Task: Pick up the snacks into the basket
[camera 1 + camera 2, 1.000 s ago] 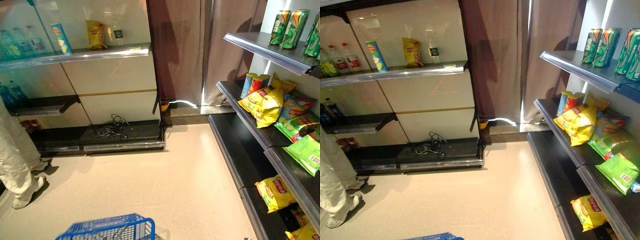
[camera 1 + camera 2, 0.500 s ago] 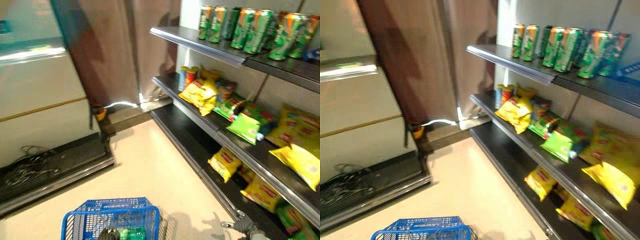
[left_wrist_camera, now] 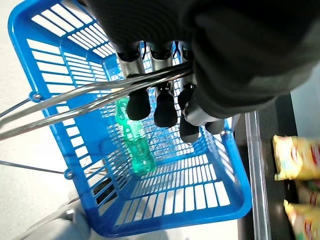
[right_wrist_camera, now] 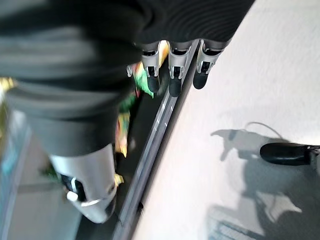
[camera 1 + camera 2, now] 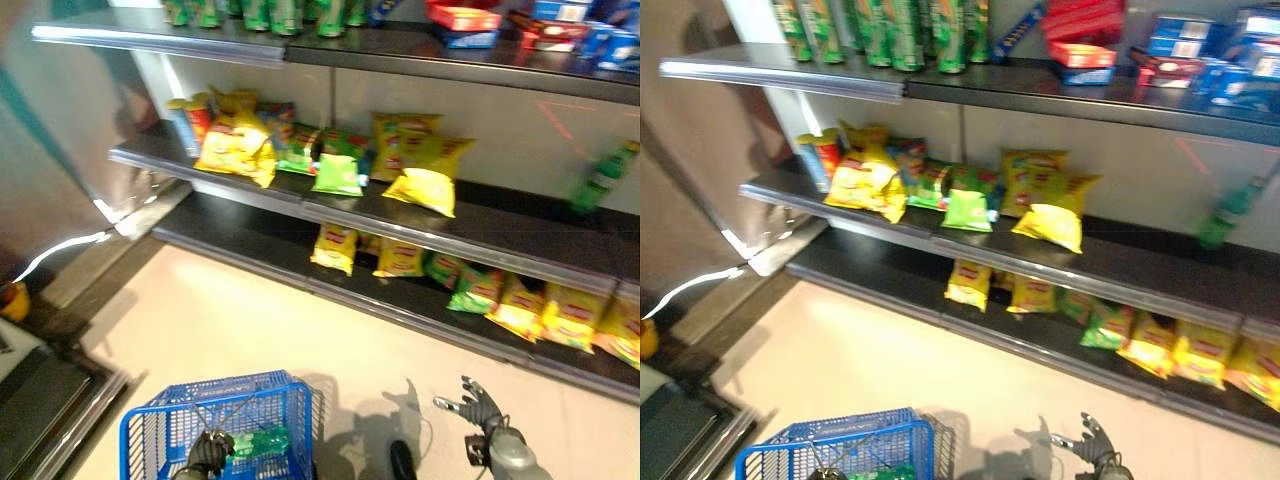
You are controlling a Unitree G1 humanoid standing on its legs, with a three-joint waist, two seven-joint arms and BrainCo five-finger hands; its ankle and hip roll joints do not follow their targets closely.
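A blue plastic basket [image 5: 240, 384] hangs low over the floor, near the view's lower left. My left hand [image 5: 207, 455] is shut on its wire handles [image 3: 75, 97], with the fingers [image 3: 165, 107] curled round them. A green bottle [image 3: 134, 145] lies inside the basket. Snack bags fill the shelves ahead: yellow bags [image 5: 425, 185] and a green bag [image 5: 337, 175] on the middle shelf, and more yellow bags [image 5: 335, 248] on the bottom shelf. My right hand [image 5: 483, 415] hangs open above the floor at lower right, its fingers [image 4: 172, 65] straight and holding nothing.
Green cans [image 5: 270, 12] and red and blue boxes [image 5: 465, 18] stand on the top shelf. A green bottle [image 5: 600, 180] stands at the middle shelf's right end. Beige floor [image 5: 250, 320] lies between the basket and the shelving. A dark low ledge [image 5: 40, 410] runs at far left.
The camera has swung right, so the snack shelving now lies straight ahead. The basket's inside and my right hand have come further into view.
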